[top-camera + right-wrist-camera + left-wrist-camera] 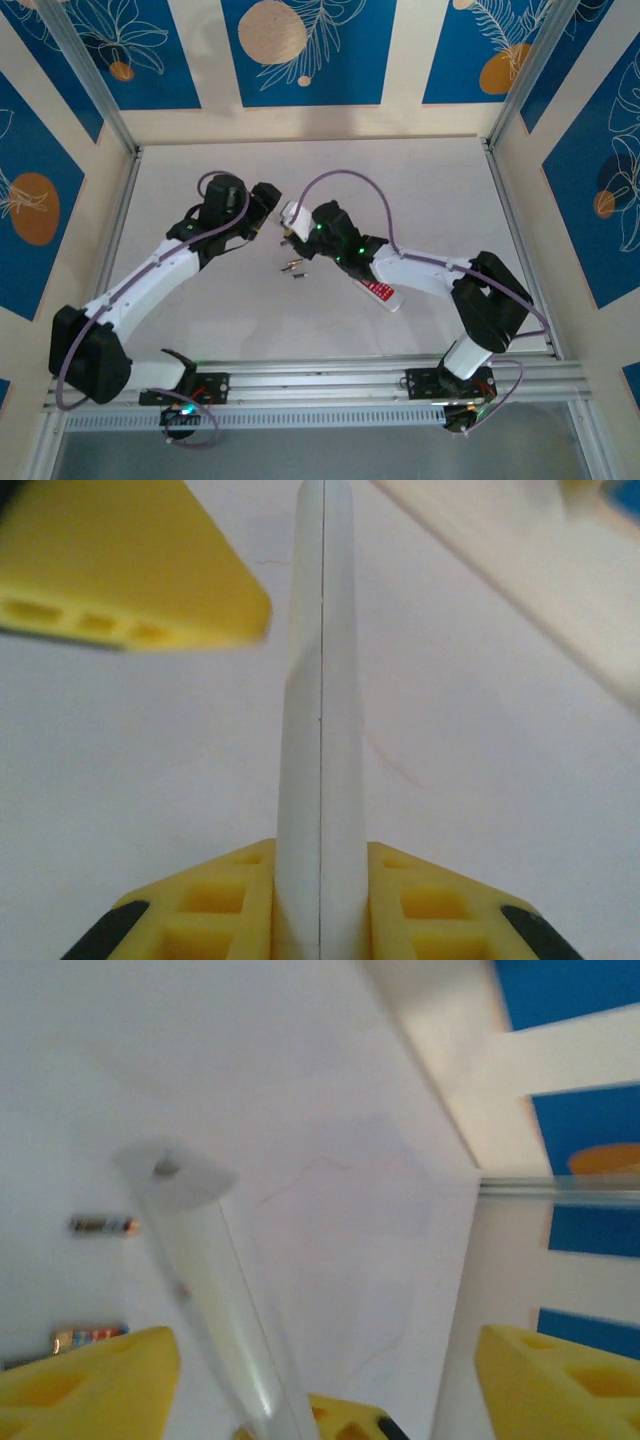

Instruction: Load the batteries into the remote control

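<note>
Remote [320, 680] clamped between right fingers [215, 900]; batteries [102, 1225] lie apart.

A slim white remote [294, 216] is held edge-on above the middle of the table [420, 190], clamped in the right gripper [320, 900]. Four small batteries [292, 265] are laid flat at its 6 o'clock, near each other but apart.

White remote control [322, 730], yellow fingers [430, 905], blue wall panels [300, 50].
The remote control is plain and unpatterned; the fingers carry black patches; the batteries [90, 1338] show gold, red and bluish bands; the wall panels bear orange discs and white leaf outlines between cream strips.
</note>
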